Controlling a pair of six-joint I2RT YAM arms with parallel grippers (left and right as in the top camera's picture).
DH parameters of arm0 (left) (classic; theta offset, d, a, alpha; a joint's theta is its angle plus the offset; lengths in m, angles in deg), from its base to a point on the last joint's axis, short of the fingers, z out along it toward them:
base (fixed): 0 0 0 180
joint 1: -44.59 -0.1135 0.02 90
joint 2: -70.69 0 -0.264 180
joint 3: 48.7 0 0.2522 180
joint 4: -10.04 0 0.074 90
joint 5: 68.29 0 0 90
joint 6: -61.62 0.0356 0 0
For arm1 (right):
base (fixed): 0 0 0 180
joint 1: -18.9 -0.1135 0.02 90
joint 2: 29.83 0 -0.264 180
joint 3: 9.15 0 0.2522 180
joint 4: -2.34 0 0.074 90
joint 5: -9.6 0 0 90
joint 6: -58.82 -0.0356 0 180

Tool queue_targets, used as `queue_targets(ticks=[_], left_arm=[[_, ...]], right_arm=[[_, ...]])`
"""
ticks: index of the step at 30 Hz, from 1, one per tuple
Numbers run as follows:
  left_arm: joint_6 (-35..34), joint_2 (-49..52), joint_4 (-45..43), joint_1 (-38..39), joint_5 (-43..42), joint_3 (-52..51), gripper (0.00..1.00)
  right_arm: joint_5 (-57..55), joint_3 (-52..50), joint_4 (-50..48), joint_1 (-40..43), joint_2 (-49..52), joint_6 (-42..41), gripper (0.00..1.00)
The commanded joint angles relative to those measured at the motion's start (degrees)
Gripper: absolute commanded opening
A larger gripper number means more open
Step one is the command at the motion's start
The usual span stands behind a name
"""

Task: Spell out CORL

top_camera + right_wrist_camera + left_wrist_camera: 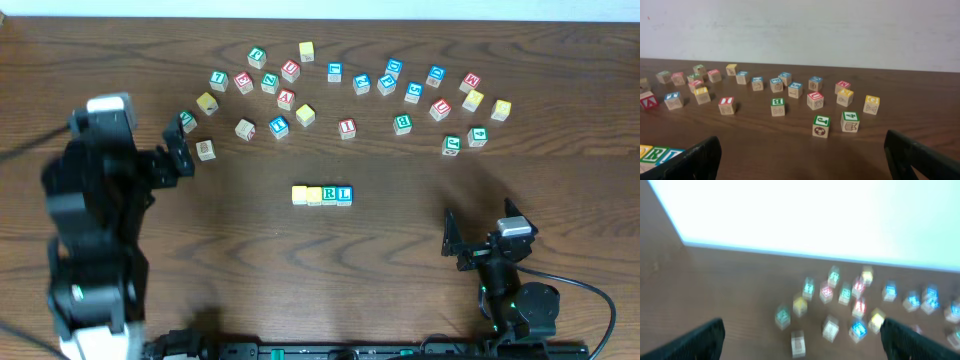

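Observation:
A row of letter blocks (322, 195) lies at the table's middle: two yellow-topped blocks on the left, then R (329, 194) and L (345, 194). Its right end shows in the right wrist view (655, 154). My left gripper (178, 142) is open and empty at the left, raised over the table near a plain block (205, 150); in its blurred wrist view that block (798, 343) lies between the fingers. My right gripper (452, 240) is open and empty at the front right, with bare table between its fingers (800, 160).
Many loose letter blocks are scattered across the back of the table (350, 85), also in the right wrist view (777, 107). A green J block (821, 126) and a block beside it (850, 121) lie nearest the right gripper. A white wall stands behind.

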Motion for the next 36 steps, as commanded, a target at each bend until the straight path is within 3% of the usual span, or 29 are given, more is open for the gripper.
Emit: queue_targets(ticks=[1,6,15,36], left_arm=[[3.3,-7.9,-10.3,0.4,1.2,-12.1,0.98],[3.3,-20.4,-24.6,0.4,1.2,-29.0,0.98],[7.2,-40.8,-26.1,2.9,1.7,-46.8,0.98],[7.4,-47.5,-15.3,3.2,4.0,-54.4,0.98]], right_arm=[[-0.4,-0.2,0.2,0.3,-0.4,0.2,0.99],[-0.4,-0.2,0.2,0.3,-0.4,0.2,0.99],[-0.4,-0.2,0.2,0.3,-0.4,0.2,0.99],[-0.4,-0.2,0.2,0.3,-0.4,0.2,0.99]])
